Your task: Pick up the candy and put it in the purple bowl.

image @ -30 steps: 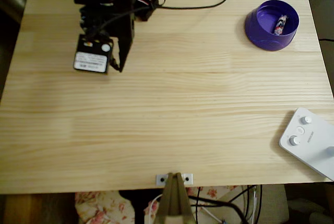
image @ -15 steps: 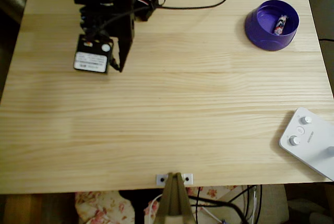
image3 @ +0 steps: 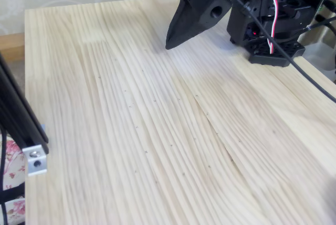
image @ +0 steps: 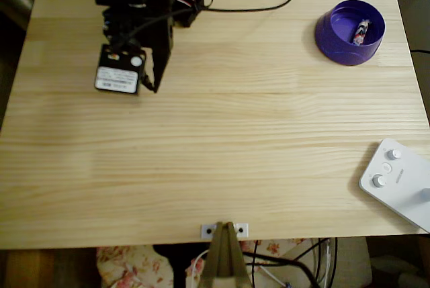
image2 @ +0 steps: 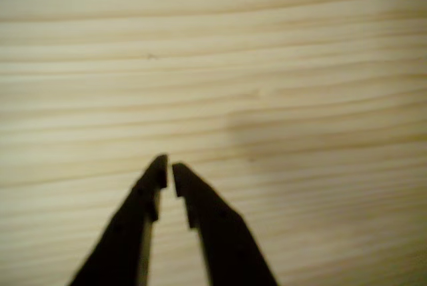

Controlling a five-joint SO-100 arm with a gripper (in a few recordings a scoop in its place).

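The candy, a small pale wrapped sweet with dark print, lies inside the purple bowl at the table's far right corner in the overhead view. My black gripper hangs over bare wood at the far left of the table, a long way from the bowl. Its two fingertips nearly touch, with nothing between them, as the wrist view shows at the gripper. In the fixed view the gripper points down at the tabletop near the arm's base.
A white box with knobs sits at the right front edge in the overhead view. A black cable runs along the far edge from the arm's base. A camera stand's bracket is at the front edge.
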